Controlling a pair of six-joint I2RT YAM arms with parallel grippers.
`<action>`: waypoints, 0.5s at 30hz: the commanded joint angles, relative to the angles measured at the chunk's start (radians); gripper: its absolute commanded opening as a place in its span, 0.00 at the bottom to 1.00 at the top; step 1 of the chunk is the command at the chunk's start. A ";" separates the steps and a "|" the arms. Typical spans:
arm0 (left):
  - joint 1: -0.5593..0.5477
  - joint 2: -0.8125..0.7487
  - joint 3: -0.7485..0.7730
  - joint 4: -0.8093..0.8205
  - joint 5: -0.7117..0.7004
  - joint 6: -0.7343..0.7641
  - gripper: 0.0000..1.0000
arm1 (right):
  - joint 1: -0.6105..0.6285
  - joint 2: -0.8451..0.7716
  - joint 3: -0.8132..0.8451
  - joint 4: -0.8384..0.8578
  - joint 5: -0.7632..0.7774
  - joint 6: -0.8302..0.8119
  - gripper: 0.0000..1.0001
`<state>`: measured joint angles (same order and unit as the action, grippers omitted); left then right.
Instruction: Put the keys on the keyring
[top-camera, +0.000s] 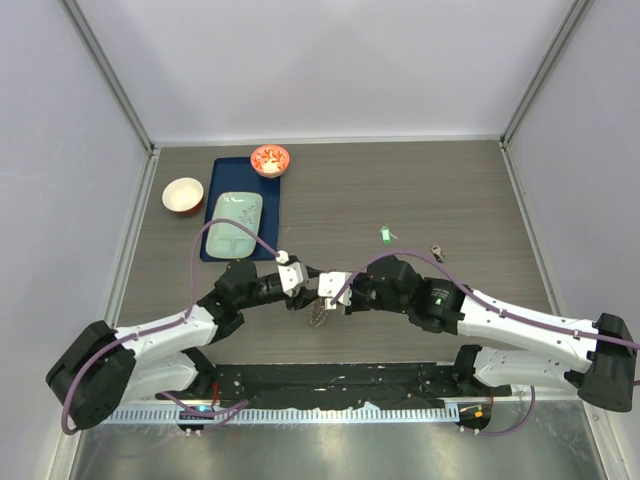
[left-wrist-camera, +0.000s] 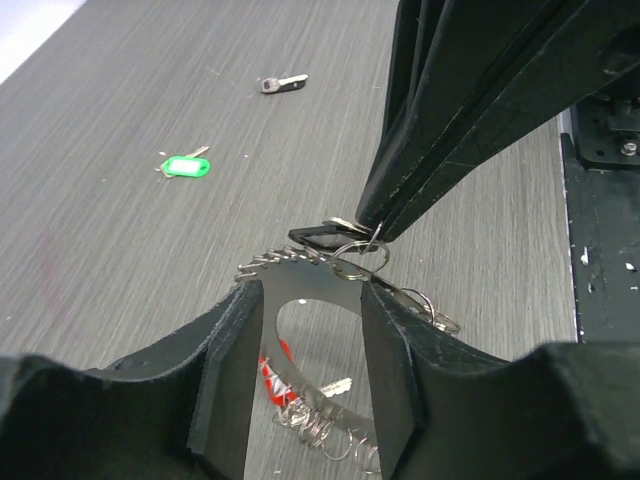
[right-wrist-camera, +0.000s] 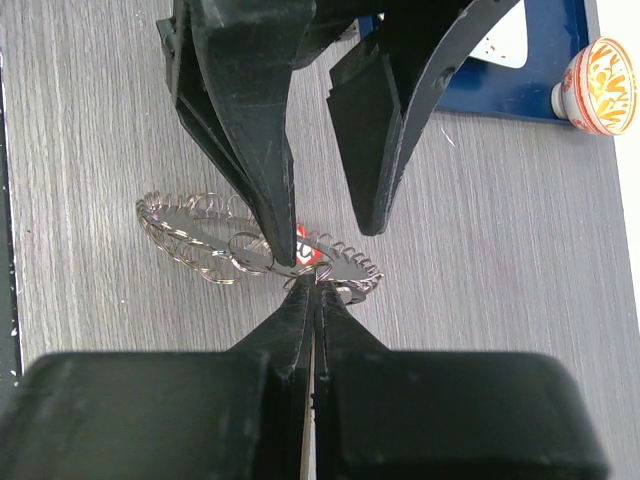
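Keyring (left-wrist-camera: 318, 300) is held up above the table's front middle, between the two grippers, its jagged rim strung with small wire loops and a red key (left-wrist-camera: 275, 378) under it. Left gripper (left-wrist-camera: 305, 345) straddles the ring, jaws half open, pads beside the rim; whether they grip I cannot tell. Right gripper (right-wrist-camera: 313, 283) is pinched closed on a small loop at the rim, beside a black key (left-wrist-camera: 325, 236). Green key (top-camera: 384, 234) and dark key (top-camera: 437, 252) lie well apart on the table (top-camera: 420, 180).

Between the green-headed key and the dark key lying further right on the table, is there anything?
Nothing: in the left wrist view, bare wood-grain table separates the green key from the dark key.
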<state>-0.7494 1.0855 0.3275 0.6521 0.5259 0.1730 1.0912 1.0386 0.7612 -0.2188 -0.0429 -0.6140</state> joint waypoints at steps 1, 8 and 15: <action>0.007 0.034 0.053 0.112 0.079 0.025 0.46 | 0.004 -0.008 0.056 0.021 -0.005 -0.010 0.01; 0.010 0.071 0.061 0.170 0.103 -0.010 0.39 | 0.004 -0.003 0.053 0.024 -0.008 -0.010 0.01; 0.010 0.105 0.065 0.172 0.128 -0.033 0.24 | 0.004 -0.012 0.052 0.027 0.005 -0.009 0.01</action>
<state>-0.7437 1.1801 0.3569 0.7498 0.6216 0.1505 1.0912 1.0389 0.7650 -0.2226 -0.0391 -0.6189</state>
